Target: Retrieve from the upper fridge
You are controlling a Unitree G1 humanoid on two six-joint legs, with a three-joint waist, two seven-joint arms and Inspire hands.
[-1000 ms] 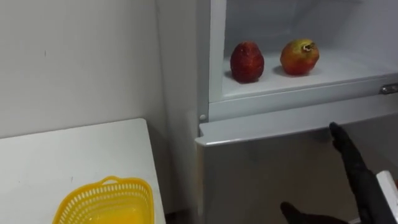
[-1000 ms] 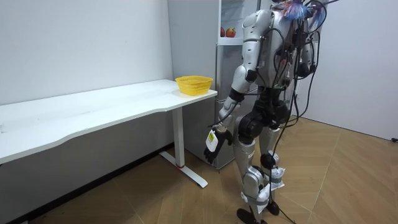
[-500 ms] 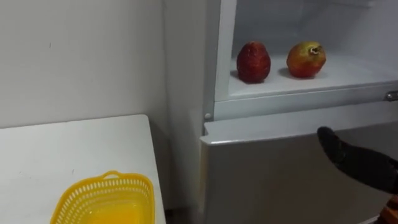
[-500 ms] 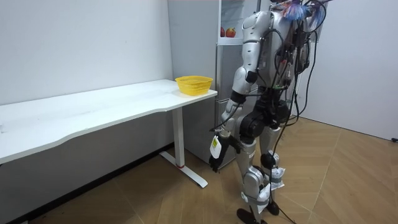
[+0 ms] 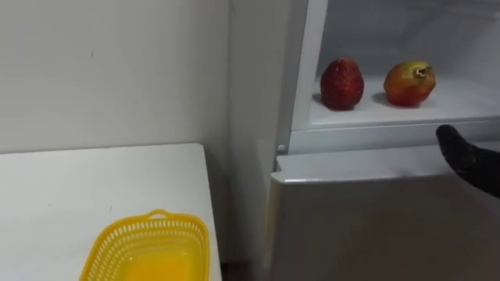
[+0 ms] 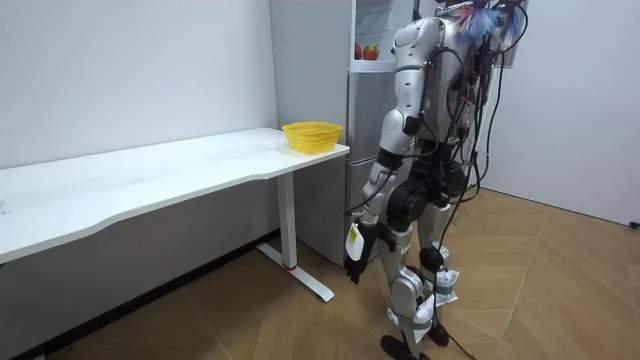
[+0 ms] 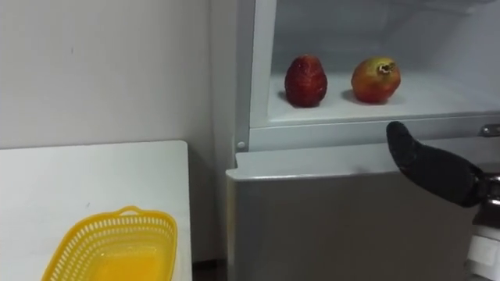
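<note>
Inside, strawberry [image 5: 342, 83] beside pomegranate [image 5: 410, 83] on shelf [image 5: 467, 104]

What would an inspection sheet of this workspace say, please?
Surface: white table, yellow basket at its end nearest the fridge.
Job's things: red fruit and red-yellow fruit stand apart on the shelf of the open upper compartment.
Clutter: nothing seen.
Hands: right hand held up before the fridge, just below the shelf, fingers straight, empty; left hand hangs by the thigh.
Cables: black ones hanging down along my body.
Surroundings: white wall, wooden floor.
</note>
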